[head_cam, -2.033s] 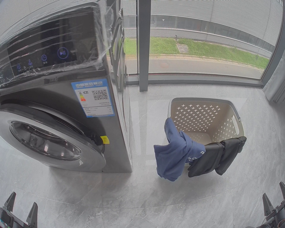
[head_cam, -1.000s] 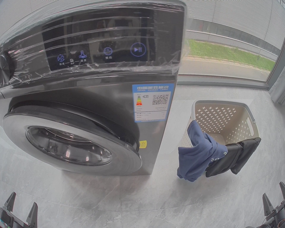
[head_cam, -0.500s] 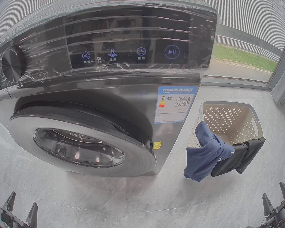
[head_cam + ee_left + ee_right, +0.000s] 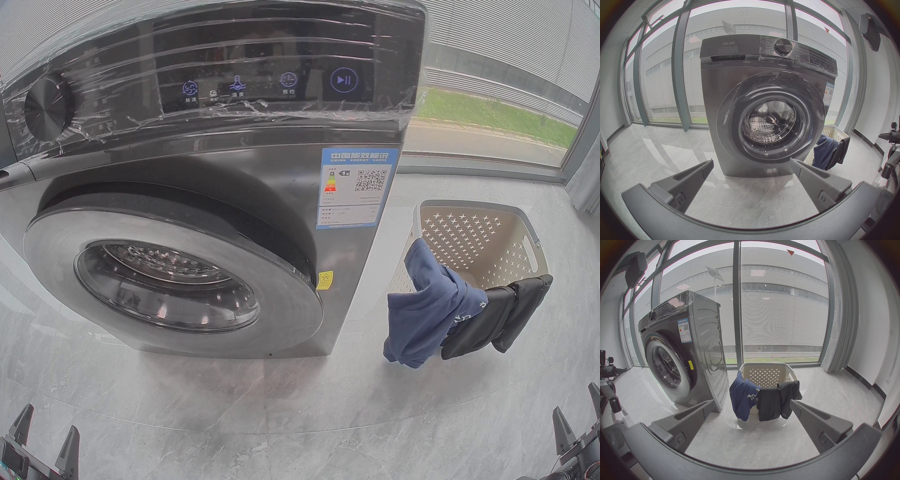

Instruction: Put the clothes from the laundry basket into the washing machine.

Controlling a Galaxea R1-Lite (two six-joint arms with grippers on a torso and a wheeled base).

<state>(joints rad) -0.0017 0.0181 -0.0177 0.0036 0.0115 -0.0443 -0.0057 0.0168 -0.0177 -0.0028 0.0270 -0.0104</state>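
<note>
A grey front-loading washing machine (image 4: 206, 181) stands ahead on the left, its round glass door (image 4: 169, 287) shut. To its right sits a beige laundry basket (image 4: 475, 205) on the floor. A blue garment (image 4: 425, 306) and two black garments (image 4: 494, 315) hang over the basket's near rim. My left gripper (image 4: 50, 417) is low at the near left, open and empty, facing the washer door (image 4: 772, 125). My right gripper (image 4: 575, 397) is low at the near right, open and empty, facing the basket (image 4: 768, 366) and its clothes (image 4: 765, 396).
Floor-to-ceiling windows (image 4: 775, 308) run behind the machine and basket, with a curtain (image 4: 840, 318) at the far right. Bare marble floor (image 4: 281, 400) lies between my grippers and the washer and basket.
The head camera has swung left and backed off slightly, so the washer now sits mid-view and the basket at the right. Clothes and basket keep their places; both grippers have moved along with the head.
</note>
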